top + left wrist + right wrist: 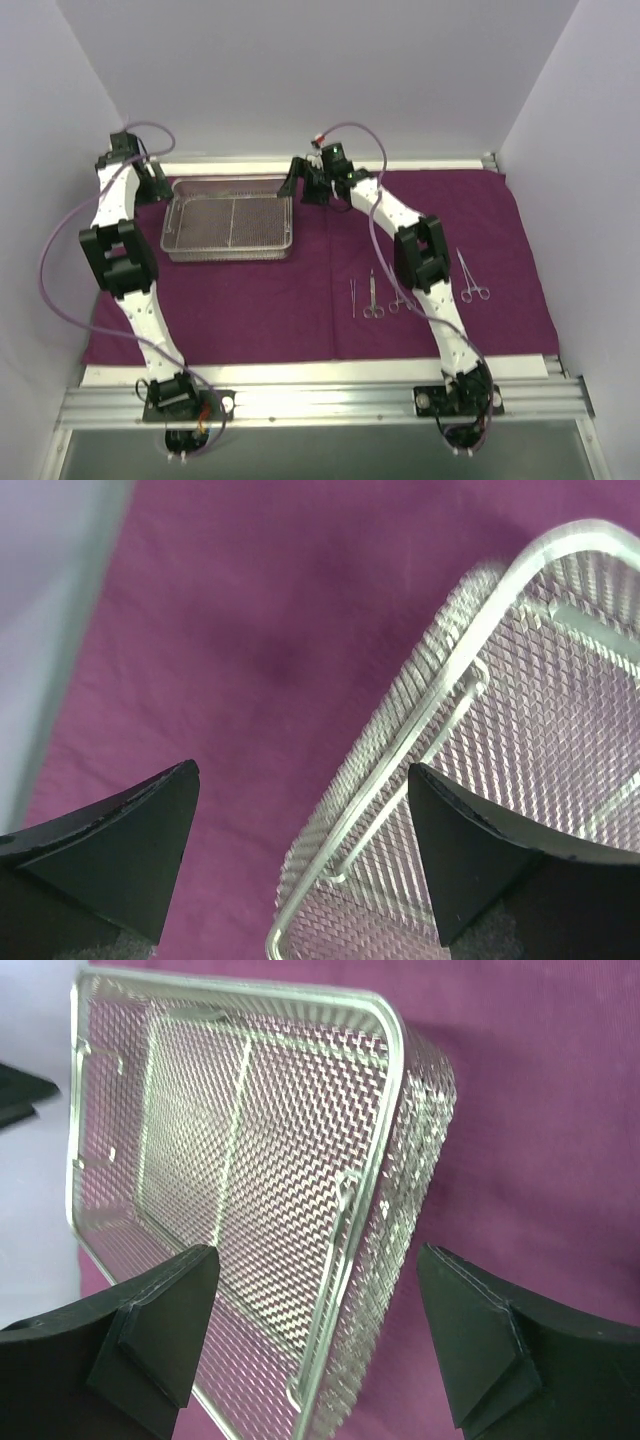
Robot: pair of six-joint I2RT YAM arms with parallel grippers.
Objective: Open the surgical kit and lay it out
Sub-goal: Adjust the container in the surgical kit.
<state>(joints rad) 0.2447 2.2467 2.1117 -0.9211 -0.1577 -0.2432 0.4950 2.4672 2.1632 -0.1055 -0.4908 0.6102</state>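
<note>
A rectangular wire-mesh tray [230,222] is laid on matte purple cloth [280,310]. Its end walls are straddled by the wide-spread, empty left claw [303,772] and right claw [318,1253].

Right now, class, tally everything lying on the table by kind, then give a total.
Purple cloth: 1
Wire-mesh tray: 1
Steel instruments: 4, one partly hidden
Total: 6
</note>
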